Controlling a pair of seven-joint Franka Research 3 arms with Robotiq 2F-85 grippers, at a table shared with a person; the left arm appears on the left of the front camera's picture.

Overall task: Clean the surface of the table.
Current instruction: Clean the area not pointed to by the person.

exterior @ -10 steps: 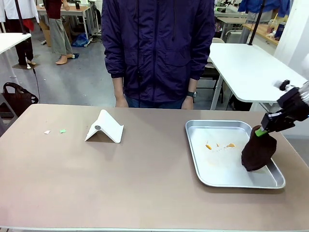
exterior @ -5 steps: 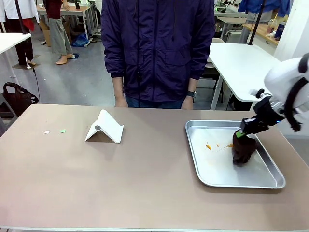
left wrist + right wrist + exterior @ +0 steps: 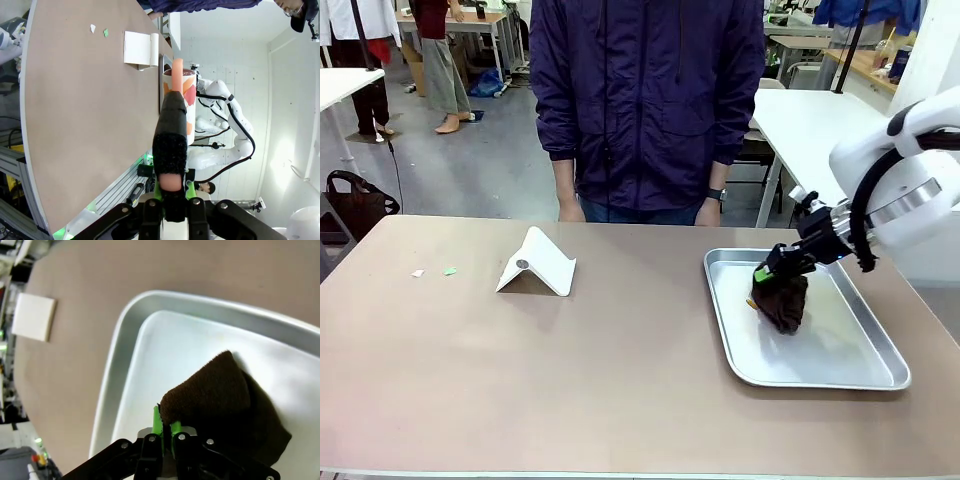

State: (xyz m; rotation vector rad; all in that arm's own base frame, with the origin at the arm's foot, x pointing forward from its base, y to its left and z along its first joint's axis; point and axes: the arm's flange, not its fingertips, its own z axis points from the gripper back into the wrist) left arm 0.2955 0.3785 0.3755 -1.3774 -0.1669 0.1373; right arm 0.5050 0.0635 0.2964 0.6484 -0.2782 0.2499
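The brownish-tan table spans the front view. On its right side my right gripper is shut on a dark brown cloth and presses it onto the floor of a metal tray. From the right wrist, the cloth bunches up over the green pads of the right gripper, inside the tray. My left gripper is shut on a white mug with orange and red patches and a pinkish handle, held beside the edge of the table.
A white folded stand sits left of centre, with a white scrap and a green scrap further left. A person stands at the far edge with hands down. The near half of the table is bare.
My right gripper has dragged the cloth from the tray's right edge to its left part. The orange crumbs that lay there are now out of sight, except one at the cloth's left edge.
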